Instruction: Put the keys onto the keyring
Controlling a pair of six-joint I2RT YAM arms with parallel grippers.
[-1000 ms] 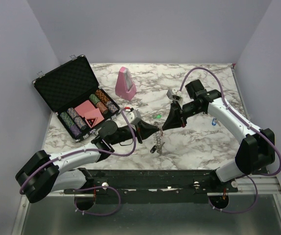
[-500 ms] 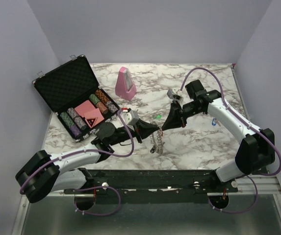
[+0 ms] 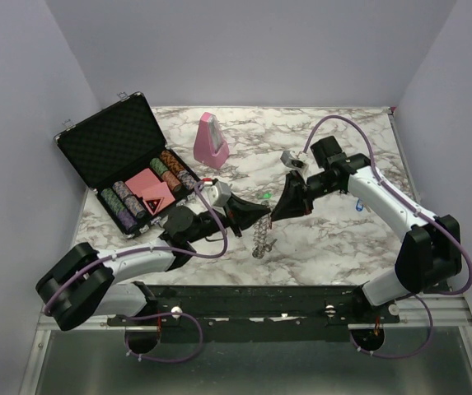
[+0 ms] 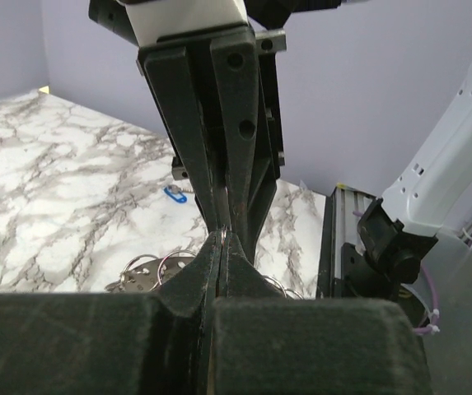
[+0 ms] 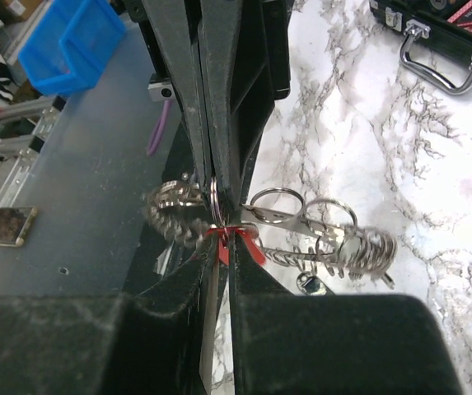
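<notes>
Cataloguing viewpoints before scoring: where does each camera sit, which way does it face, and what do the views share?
Top external: above and behind the bases, facing down at the marble table; both arms show, left gripper and right gripper tip to tip.
Left wrist: looks along its shut jaws toward the right gripper; right arm at right.
Right wrist: looks along its jaws toward the left gripper; keyring and red-capped key between.
Shared: top and left wrist both show the blue key.
</notes>
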